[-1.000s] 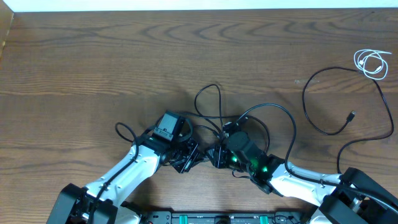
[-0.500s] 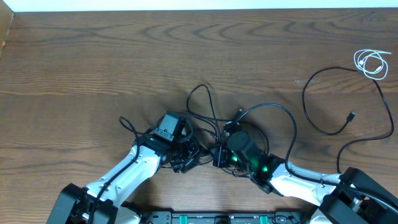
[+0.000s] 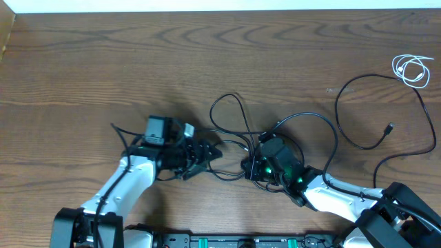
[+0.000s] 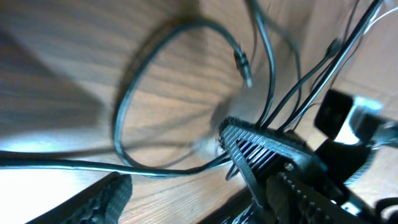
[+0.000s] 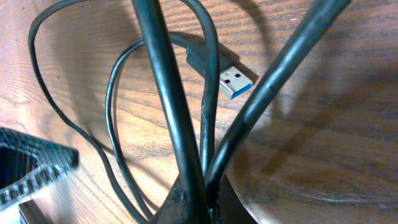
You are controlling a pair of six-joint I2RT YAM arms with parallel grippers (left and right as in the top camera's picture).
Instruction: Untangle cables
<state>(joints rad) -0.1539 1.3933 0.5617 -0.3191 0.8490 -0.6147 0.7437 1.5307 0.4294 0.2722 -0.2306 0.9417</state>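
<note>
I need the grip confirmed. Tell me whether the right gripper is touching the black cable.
Touching. The right wrist view shows the black cable running down and pinched in the shut right gripper.

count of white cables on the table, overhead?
1. The white cable lies coiled near the right edge, touching a black cable; arms may hide others.

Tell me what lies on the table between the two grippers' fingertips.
Loose strands of the black cable cross the gap between the left gripper and the right gripper; nothing else lies there. The overhead view shows this.
</note>
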